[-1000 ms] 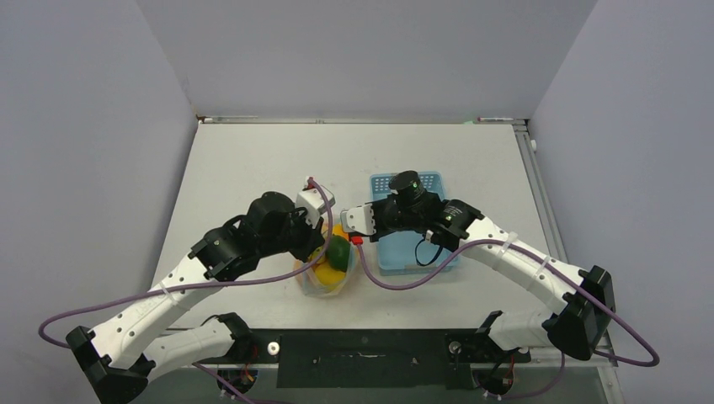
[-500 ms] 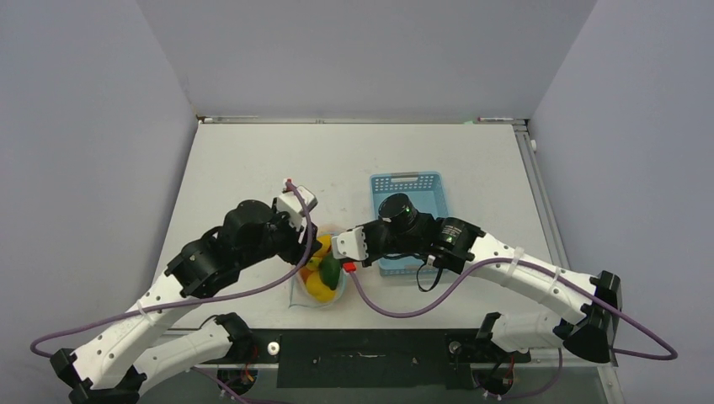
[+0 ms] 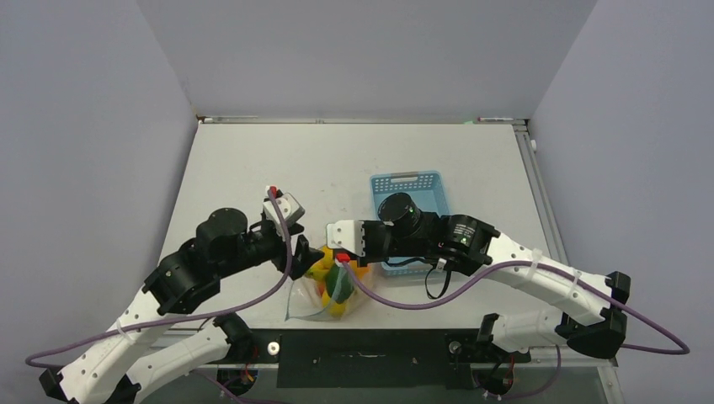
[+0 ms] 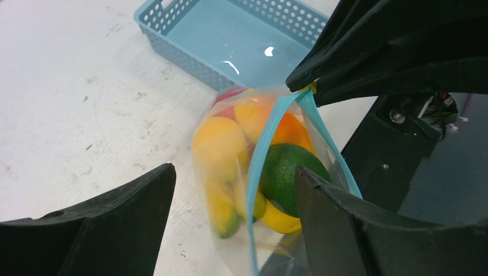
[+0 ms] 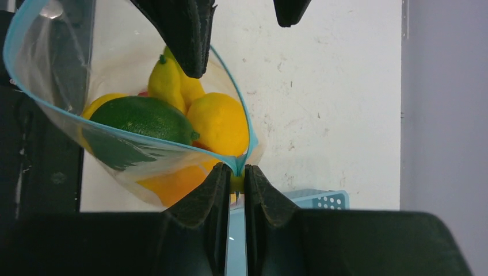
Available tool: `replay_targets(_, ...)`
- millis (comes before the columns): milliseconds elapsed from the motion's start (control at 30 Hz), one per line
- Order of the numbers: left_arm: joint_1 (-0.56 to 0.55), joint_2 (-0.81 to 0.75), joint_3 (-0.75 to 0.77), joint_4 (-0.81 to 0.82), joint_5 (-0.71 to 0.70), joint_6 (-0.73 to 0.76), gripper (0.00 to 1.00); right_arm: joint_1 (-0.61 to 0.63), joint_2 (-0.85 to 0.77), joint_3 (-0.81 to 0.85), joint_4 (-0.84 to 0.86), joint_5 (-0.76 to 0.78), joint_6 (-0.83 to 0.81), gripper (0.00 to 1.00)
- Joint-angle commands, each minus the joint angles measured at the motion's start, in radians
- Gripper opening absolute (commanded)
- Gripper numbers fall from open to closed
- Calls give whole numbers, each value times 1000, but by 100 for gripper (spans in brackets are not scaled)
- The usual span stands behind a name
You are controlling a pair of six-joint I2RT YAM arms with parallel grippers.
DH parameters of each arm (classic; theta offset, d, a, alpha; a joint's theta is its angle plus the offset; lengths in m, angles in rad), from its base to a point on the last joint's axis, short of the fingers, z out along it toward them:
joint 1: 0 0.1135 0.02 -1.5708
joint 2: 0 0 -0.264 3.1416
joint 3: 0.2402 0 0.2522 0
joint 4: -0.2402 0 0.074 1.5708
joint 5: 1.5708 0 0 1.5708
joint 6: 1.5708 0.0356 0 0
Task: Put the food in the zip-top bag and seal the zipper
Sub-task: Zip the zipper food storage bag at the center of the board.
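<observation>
Presently, the bag (image 3: 324, 296) is shown just left of the basket (image 3: 428, 182), off its near-left corner, hung by one corner from the right gripper (image 5: 235, 172). That gripper is clenched on the end of the zipper (image 4: 260, 158), where its two teal halves meet. The left gripper (image 4: 235, 172) is spread wide and grasps nothing; its fingers (image 4: 115, 224) are set either side of the bag's mouth, apart from the film. The food (image 5: 221, 123) is seen inside the bag, piled toward the bottom: lemons, a lime, an orange and something red. Away from the clenched end the halves are parted into an open loop, so the zipper is judged unsealed.

The film is judged thin, limp and slippery; no shape is kept by it, and it is dragged down by its load. The food is judged hard, glossy and apt to roll, so the mouth is best kept uppermost. The zipper is judged the stiffest part and the only sound place for a hold. A pinch across both halves, next to the clenched end, is advised, to be drawn along the zipper away from the basket. A hold on bare film is likely to slip or crumple.
</observation>
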Motion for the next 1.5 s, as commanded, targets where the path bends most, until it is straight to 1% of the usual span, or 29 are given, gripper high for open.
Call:
replay_targets(0, -6, -22, 54, 102, 115, 44, 73, 31, -15, 103, -31, 38, 124, 5)
replay_targets(200, -7, -46, 27, 205, 247, 42, 78, 90, 33, 198, -118, 87, 192, 5)
replay_targets(333, -7, -48, 22, 247, 284, 6, 79, 118, 94, 302, -192, 146, 271, 5)
replay_targets(433, -6, -50, 6, 265, 283, -26, 80, 143, 135, 355, -231, 188, 325, 5)
replay_targets(500, -7, -54, -6, 269, 283, -44, 85, 163, 156, 375, -242, 222, 354, 5)
replay_targets(533, -7, -57, -13, 270, 279, -54, 85, 169, 166, 385, -246, 227, 365, 5)
replay_targets(633, -7, -78, -22, 263, 261, -62, 85, 180, 187, 406, -251, 280, 395, 5)
replay_targets(800, -6, -111, -28, 230, 212, -65, 85, 199, 222, 451, -260, 312, 448, 5)
replay_targets(1100, -5, -118, -41, 165, 164, -41, 85, 241, 259, 525, -299, 369, 501, 5)
replay_targets(1267, -7, -130, -57, 152, 165, -25, 84, 256, 249, 535, -308, 380, 521, 5)
replay_targets(1467, -7, -108, -74, 164, 228, -28, 82, 264, 235, 533, -294, 370, 533, 5)
